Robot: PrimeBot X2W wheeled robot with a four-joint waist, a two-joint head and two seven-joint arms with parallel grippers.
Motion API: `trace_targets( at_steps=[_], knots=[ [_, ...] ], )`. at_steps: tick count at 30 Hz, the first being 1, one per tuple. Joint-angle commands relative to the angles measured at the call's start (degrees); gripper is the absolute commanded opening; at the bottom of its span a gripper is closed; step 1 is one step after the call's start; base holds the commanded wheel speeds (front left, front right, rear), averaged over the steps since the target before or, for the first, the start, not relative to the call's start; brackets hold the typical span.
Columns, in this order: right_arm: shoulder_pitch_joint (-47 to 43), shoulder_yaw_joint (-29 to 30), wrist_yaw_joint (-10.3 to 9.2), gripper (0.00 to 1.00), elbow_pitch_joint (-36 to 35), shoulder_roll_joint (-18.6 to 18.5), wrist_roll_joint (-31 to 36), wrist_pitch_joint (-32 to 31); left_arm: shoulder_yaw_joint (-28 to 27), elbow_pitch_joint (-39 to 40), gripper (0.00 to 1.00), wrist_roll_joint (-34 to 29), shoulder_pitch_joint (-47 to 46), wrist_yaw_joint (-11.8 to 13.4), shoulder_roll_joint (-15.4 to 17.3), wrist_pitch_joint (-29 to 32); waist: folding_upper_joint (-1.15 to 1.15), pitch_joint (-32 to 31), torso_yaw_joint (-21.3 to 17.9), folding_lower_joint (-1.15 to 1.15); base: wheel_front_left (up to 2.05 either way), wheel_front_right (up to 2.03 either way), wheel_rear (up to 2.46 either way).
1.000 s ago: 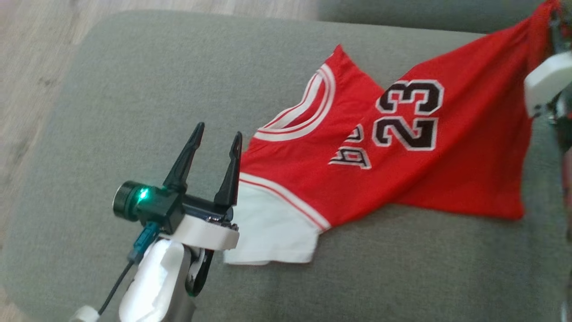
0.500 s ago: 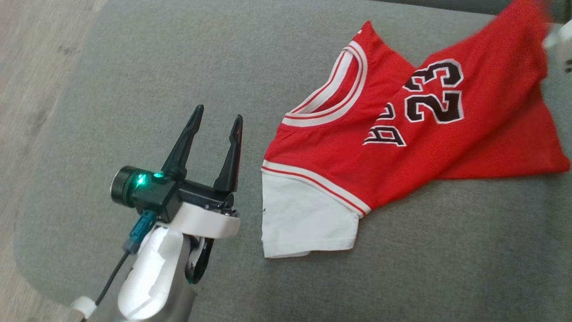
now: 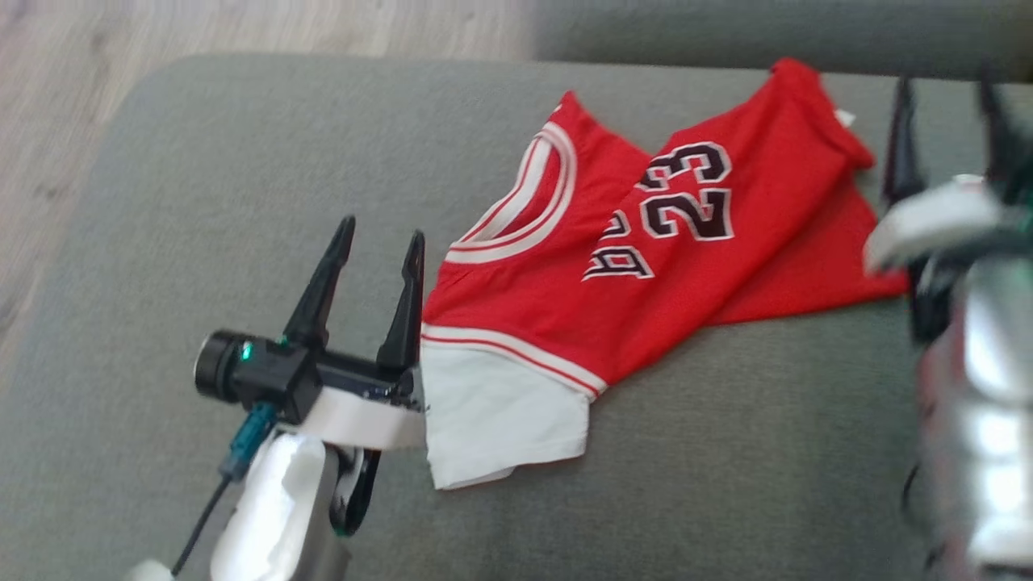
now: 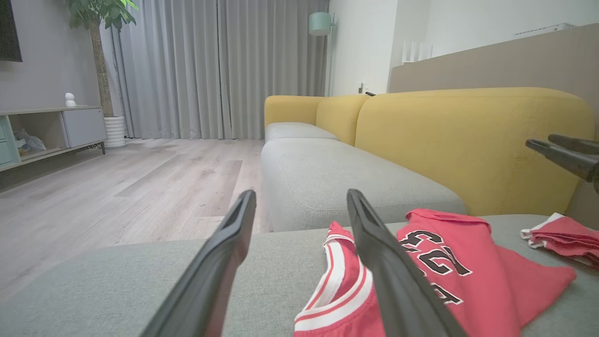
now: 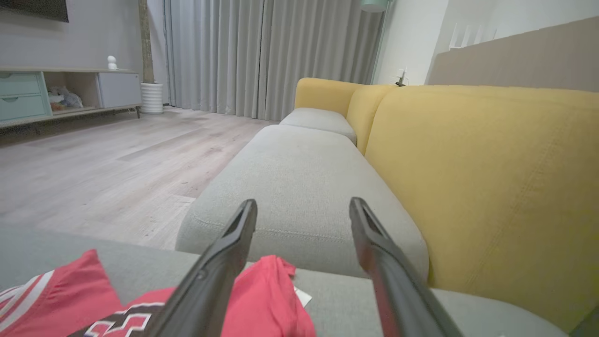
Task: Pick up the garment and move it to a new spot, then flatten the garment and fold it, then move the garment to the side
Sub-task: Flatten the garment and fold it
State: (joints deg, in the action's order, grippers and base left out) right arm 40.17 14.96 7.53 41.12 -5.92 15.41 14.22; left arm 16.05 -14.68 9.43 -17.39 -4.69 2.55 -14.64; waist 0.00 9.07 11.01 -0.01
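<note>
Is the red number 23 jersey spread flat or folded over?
Folded over: on the grey cushion, the red jersey lies with its numbered half lapped diagonally over the collar half.

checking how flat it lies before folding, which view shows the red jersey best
The head view: the whole jersey lies there seen from above, folded over itself, white part and 23 visible. The left wrist view shows it low and edge-on, partly behind a finger; the right wrist view catches a red corner and some lettering.
</note>
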Motion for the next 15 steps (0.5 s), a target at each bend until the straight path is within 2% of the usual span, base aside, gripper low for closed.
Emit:
trace_targets(
  at_steps=[1, 5, 8, 11, 15],
  knots=[
    [-2.8, -1.6, -0.04, 1.0, -4.0, 1.6, -1.5, 0.7, -2.2, 1.7, 1.0, -0.6, -0.2, 0.3, 0.3, -0.4, 0.0, -2.0, -2.0, 0.01, 0.0, 0.0, 0.0],
    [-12.5, -4.0, -0.04, 1.0, -11.1, 2.9, -5.8, 0.7, -2.5, 1.7, 1.0, -0.7, 1.5, 0.6, 0.3, -0.4, 0.0, -3.3, -3.5, 0.01, 0.0, 0.0, 0.0],
    [-19.4, -6.7, -0.04, 1.0, -14.8, 3.0, -12.1, 0.8, -2.4, 1.7, 1.0, -0.6, 2.7, 0.7, 0.3, -0.4, 0.0, -4.2, -4.1, 0.01, 0.0, 0.0, 0.0],
    [-25.5, -9.3, -0.04, 1.0, -17.2, 3.0, -16.6, 0.8, -2.3, 1.6, 1.0, -0.3, 3.9, 0.8, 0.3, -0.4, 0.0, -4.6, -4.5, 0.01, 0.0, 0.0, 0.0],
    [-29.7, -10.6, -0.04, 1.0, -18.2, 3.0, -18.5, 0.8, -1.7, 1.5, 1.0, -0.1, 4.6, 0.9, 0.3, -0.4, 0.0, -4.2, -4.8, 0.01, 0.0, 0.0, 0.0]
  ],
)
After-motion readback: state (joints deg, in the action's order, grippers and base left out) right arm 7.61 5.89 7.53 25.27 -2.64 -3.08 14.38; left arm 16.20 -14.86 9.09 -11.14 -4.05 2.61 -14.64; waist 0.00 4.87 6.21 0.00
